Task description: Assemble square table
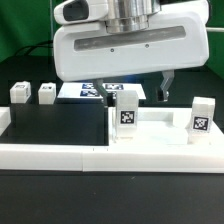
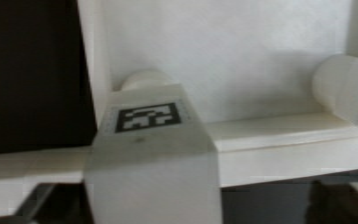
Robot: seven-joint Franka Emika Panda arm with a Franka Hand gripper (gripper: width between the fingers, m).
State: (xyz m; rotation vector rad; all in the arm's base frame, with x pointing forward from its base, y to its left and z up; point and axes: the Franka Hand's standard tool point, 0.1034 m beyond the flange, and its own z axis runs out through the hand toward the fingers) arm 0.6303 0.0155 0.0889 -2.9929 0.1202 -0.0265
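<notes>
The white square tabletop [image 1: 158, 133] lies at the exterior view's right, with its rim up. One tagged white leg [image 1: 128, 112] stands upright at its near left corner, and a second leg [image 1: 202, 118] stands at its right corner. Two loose legs [image 1: 18, 93] [image 1: 46, 93] lie on the table at the far left. My gripper [image 1: 140, 92] hangs over the first leg, with its dark right finger [image 1: 166, 85] clear of it. In the wrist view this leg [image 2: 149, 118] runs between the fingers [image 2: 330, 200] with a gap on one side. The jaws are open.
The long low white border rail [image 1: 60, 155] runs along the front. The marker board [image 1: 88, 90] lies at the back behind the gripper. A green wall closes off the back.
</notes>
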